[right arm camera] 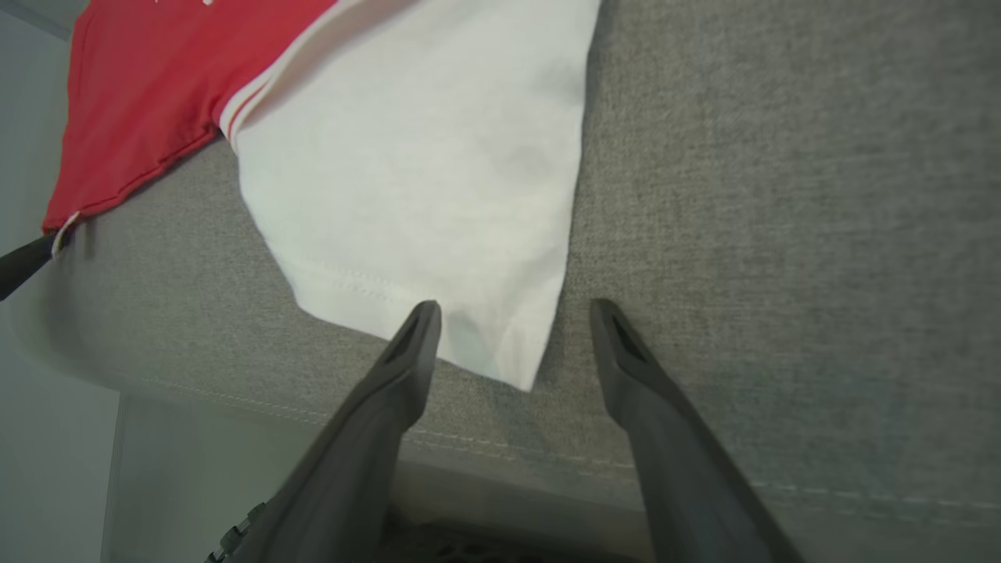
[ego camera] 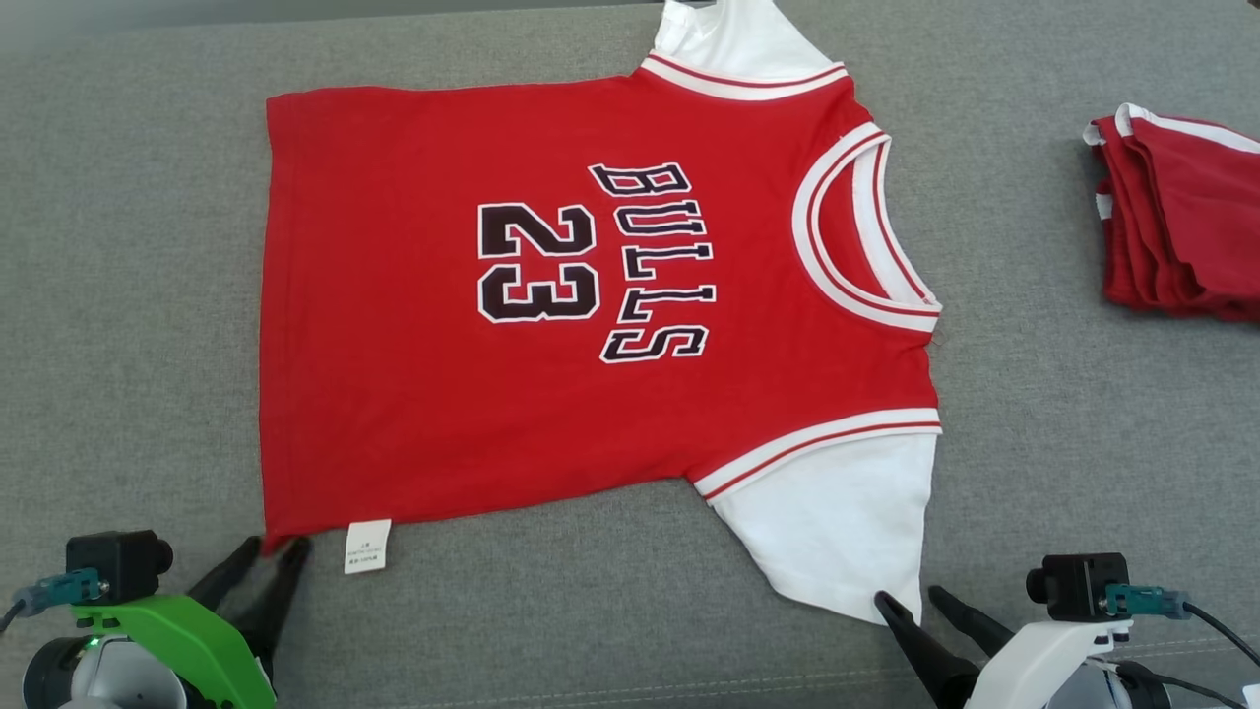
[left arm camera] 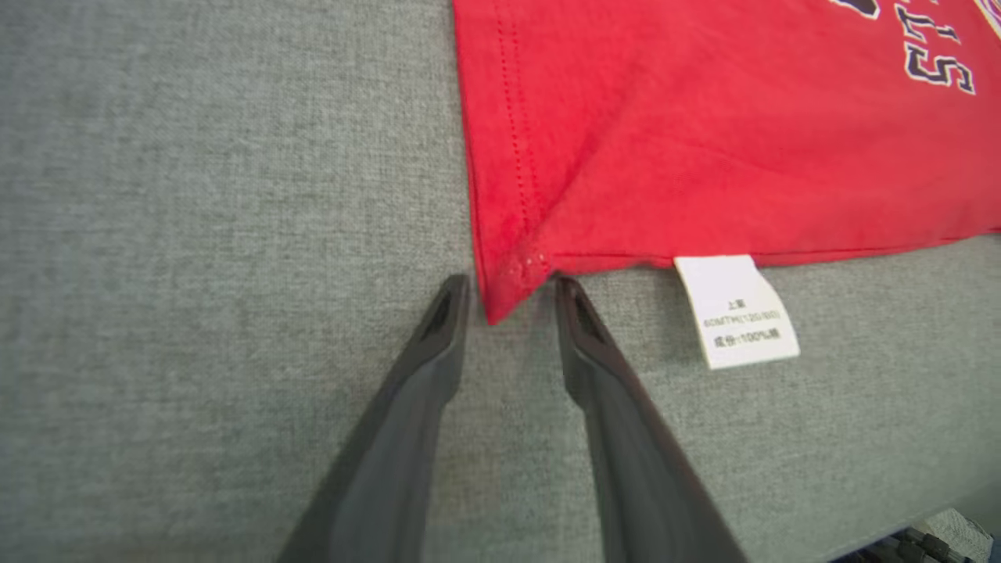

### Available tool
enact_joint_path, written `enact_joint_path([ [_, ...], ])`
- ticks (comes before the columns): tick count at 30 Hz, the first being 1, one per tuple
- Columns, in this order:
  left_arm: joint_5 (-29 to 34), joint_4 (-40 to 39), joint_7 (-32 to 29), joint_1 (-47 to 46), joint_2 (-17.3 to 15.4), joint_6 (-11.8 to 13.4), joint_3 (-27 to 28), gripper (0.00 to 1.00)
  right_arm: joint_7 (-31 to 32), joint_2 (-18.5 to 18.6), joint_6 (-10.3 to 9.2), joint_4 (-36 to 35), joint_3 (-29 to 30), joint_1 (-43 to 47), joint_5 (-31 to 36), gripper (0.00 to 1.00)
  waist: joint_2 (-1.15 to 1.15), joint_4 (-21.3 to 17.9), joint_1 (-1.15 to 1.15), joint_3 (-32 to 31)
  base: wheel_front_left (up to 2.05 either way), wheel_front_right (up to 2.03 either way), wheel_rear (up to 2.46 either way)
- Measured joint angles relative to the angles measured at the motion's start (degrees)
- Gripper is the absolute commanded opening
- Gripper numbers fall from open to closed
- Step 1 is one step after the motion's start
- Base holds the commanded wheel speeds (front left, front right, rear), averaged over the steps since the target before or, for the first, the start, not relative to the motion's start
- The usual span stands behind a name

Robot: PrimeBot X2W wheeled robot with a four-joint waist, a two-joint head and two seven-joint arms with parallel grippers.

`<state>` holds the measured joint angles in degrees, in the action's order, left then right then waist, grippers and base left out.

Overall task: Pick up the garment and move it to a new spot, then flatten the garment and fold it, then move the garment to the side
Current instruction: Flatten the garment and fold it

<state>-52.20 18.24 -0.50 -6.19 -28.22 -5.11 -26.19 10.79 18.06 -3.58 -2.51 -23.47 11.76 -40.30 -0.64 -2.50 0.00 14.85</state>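
Lying face up and spread flat in the middle of the grey fabric-covered counter (ego camera: 128, 295), the red garment (ego camera: 413, 325) has its neck toward 3 o'clock and its hem toward 9 o'clock in the head view, with a white sleeve out to each side. The cloth is smooth and its near edge runs roughly along the counter's front. I judge from this that the flattening is about done and the garment is ready for a fold. A stack of folded red garments (ego camera: 1176, 217) sits well apart at 3 o'clock, likely the side spot for finished pieces.

The left hand (ego camera: 276, 547) comes in low from 7 o'clock, its fingers slightly parted and pointing toward 1 o'clock. The hem corner (left arm camera: 508, 274) pokes into the gap between the tips, with grey showing on either side of it, so nothing is pinched. A white care label (left arm camera: 735, 309) sticks out of the side seam just beside that corner.

The right hand (ego camera: 908, 594) reaches in from 5 o'clock with its fingers spread wide, pointing toward 11 o'clock. It straddles the outer corner of the near sleeve (right arm camera: 438, 172). One finger lies over the sleeve's hem and the other over bare counter, and it grips nothing. Each hand sits at one end of the garment's near edge, the corners best suited to lifting that edge over.
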Motion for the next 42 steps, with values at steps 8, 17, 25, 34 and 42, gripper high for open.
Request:
enact_joint_path([
  [8, -0.9, 0.0, -1.0, 0.4, -0.5, -0.3, 0.4, 1.0, -0.2, -0.4, 0.0, 0.7, 0.3, 0.0, -1.1, 1.0, 0.0, 0.0, 0.0, -0.8, 0.0, 0.0, 0.0],
  [17, -1.1, -1.4, -1.4, 3.3, -2.6, 1.2, 1.9, 1.0, -2.6, 1.6, -0.57, -1.2, 3.9, 1.9, -1.1, 1.0, 0.0, -0.6, 0.0, -2.9, 0.0, 0.0, 0.0],
  [25, 0.6, -7.7, 3.3, 3.2, -3.5, 3.7, 5.0, 1.0, -8.1, 3.8, -1.68, -6.9, 9.9, 1.6, 1.5, 1.0, 0.0, -0.6, 0.0, -5.1, 0.0, 0.0, 0.0],
  [34, 7.1, -10.5, 9.7, 0.8, -1.5, 7.2, 4.0, 1.0, -16.7, 4.8, -2.18, -8.6, 11.4, -5.4, 11.6, 1.0, 0.0, 0.5, 0.0, -7.4, 0.0, 0.0, 0.0],
  [42, 9.3, -9.0, 13.2, 1.3, 0.3, 8.9, 4.1, 1.0, -19.6, 4.4, -2.52, -4.7, 8.6, -5.7, 16.3, 1.0, 0.0, 0.6, 0.0, -8.8, 0.0, 0.0, 0.0],
])
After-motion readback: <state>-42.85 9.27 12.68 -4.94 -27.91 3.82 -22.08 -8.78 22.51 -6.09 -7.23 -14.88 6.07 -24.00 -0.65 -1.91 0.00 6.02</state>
